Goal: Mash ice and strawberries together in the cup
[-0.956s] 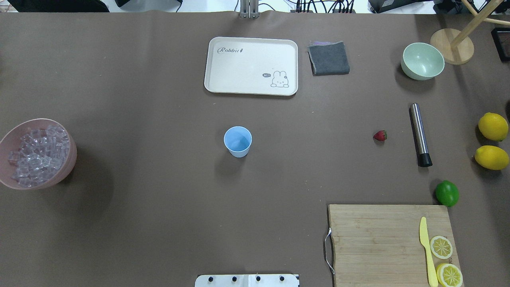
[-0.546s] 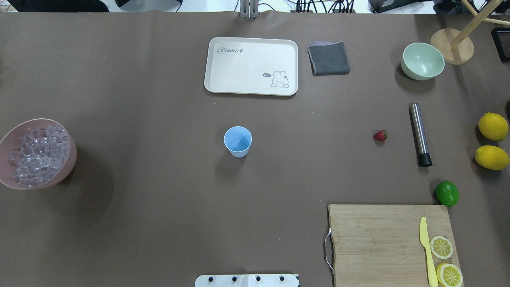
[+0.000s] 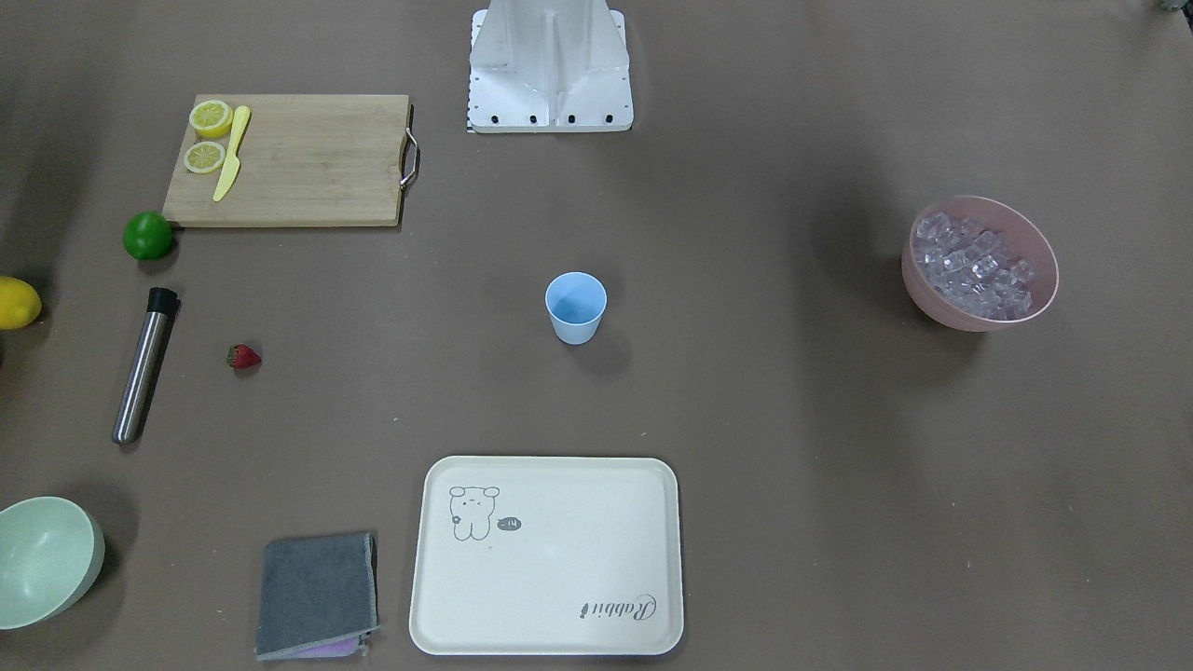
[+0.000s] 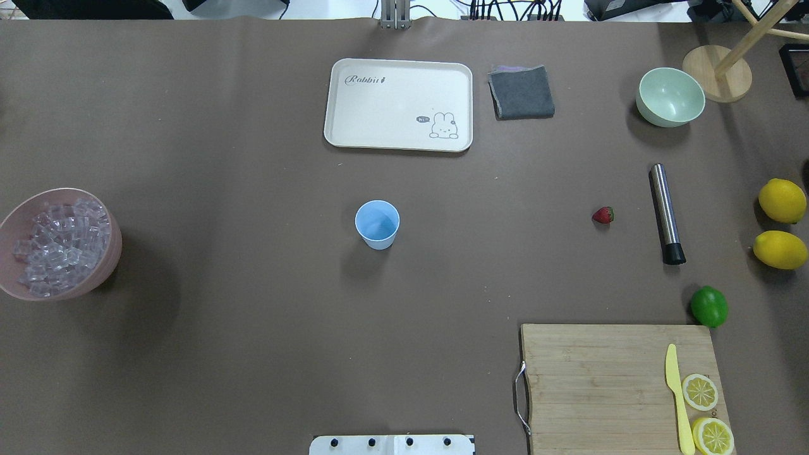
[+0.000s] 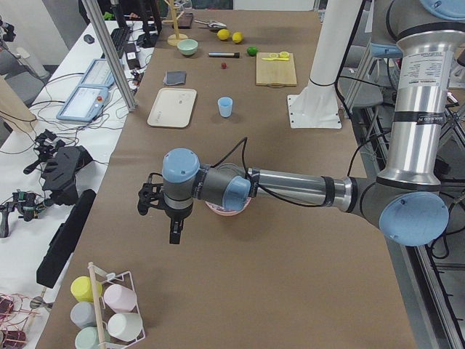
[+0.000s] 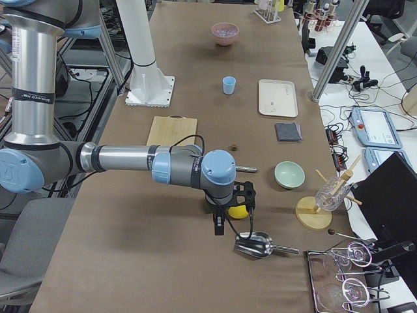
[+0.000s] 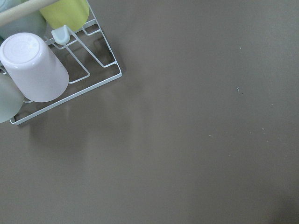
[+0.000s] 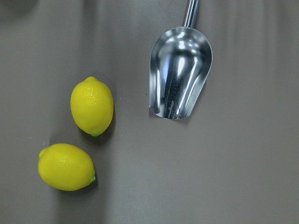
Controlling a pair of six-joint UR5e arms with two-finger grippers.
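Observation:
The light-blue cup [image 4: 377,222] stands upright and empty at mid-table; it also shows in the front view [image 3: 575,306]. The ice [image 4: 60,245] fills a pink bowl [image 4: 116,251] at the table's left edge. One strawberry [image 4: 603,215] lies on the table to the right, next to a steel muddler [image 4: 666,213]. My left gripper [image 5: 174,234] shows only in the exterior left view, hanging beyond the pink bowl near a cup rack; I cannot tell its state. My right gripper [image 6: 220,228] shows only in the exterior right view, above a metal scoop [image 8: 180,77]; I cannot tell its state.
A cream tray [image 4: 398,104], a grey cloth [image 4: 521,92] and a pale green bowl [image 4: 670,97] sit at the back. Two lemons [image 4: 782,200], a lime [image 4: 708,306] and a cutting board [image 4: 594,385] with knife and lemon slices are on the right. A cup rack [image 7: 70,88] stands beyond the left end.

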